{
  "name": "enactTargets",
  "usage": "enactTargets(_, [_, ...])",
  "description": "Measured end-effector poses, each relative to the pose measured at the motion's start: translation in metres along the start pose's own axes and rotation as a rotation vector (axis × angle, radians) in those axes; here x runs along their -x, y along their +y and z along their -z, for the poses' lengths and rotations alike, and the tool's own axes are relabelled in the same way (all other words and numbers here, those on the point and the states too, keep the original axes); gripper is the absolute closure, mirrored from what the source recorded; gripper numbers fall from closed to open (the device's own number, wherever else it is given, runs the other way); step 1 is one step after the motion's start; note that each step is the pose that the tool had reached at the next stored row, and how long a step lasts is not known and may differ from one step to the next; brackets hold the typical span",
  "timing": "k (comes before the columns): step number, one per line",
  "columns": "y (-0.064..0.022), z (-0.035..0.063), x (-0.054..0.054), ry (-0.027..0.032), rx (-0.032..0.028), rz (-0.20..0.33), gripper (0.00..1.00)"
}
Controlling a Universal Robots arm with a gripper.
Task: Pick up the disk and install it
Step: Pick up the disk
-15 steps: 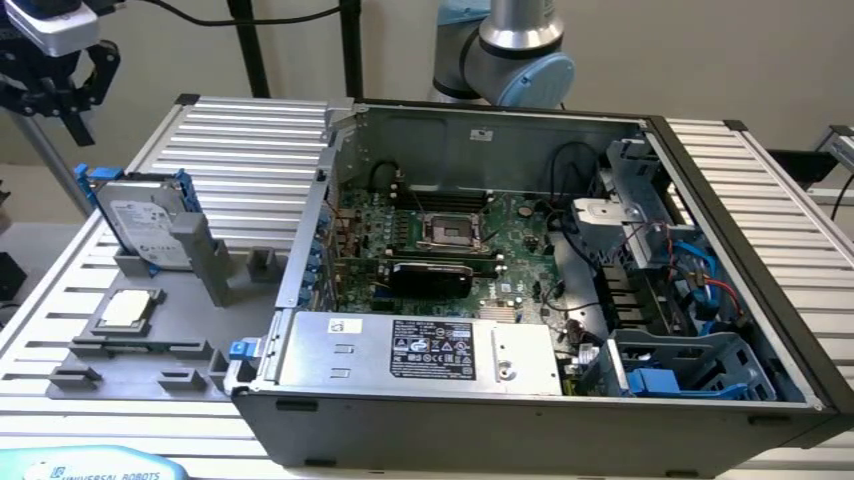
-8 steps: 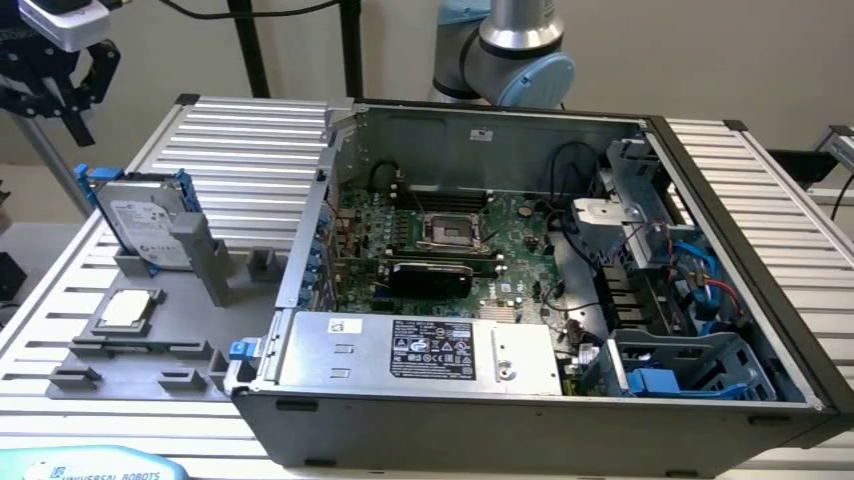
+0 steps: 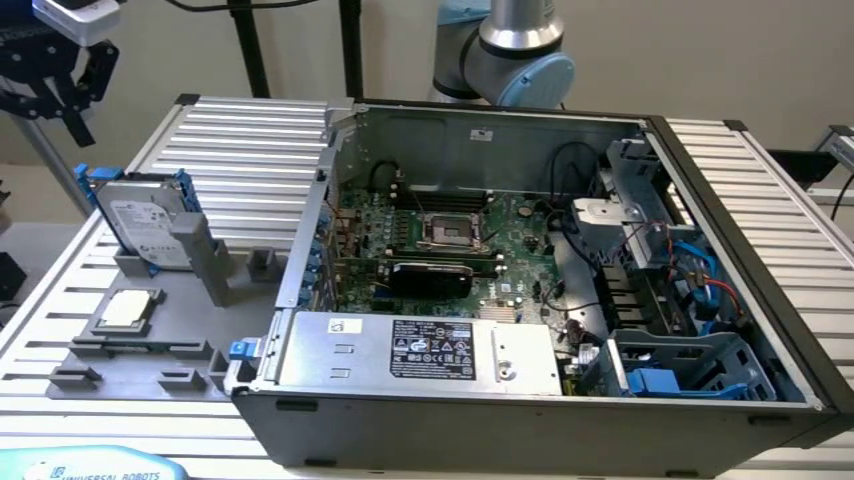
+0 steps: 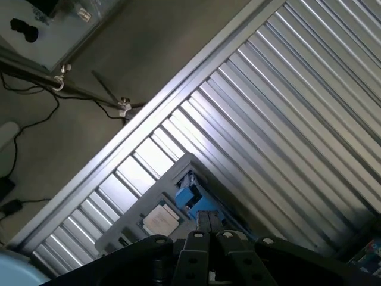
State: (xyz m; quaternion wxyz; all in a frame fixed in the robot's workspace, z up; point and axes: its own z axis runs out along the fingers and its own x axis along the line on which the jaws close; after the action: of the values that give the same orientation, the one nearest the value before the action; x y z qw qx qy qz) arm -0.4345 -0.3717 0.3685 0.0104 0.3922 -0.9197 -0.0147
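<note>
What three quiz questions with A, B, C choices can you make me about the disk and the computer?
1. Where is the disk?
A. Standing on edge in the grey holder beside the computer case
B. Plugged in inside the case
C. Lying flat on the floor

2. What colour are the rails along the disk's edges?
A. Red
B. Blue
C. Yellow

3. How is the computer case?
A. Closed with its side panel on
B. Wrapped in plastic
C. Open, with the motherboard showing

Answers:
1 A, since the disk stands in the holder at the exterior view's left, outside the case.
2 B, since blue plastic runs along both of its long edges.
3 C, since you can look straight in at the green board and cables.
</note>
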Motion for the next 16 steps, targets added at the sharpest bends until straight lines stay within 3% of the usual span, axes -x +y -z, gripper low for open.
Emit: enactTargets(16, [-0.0002,-0.0025,0.0001,0.0091,-0.0015,0.275,0.89])
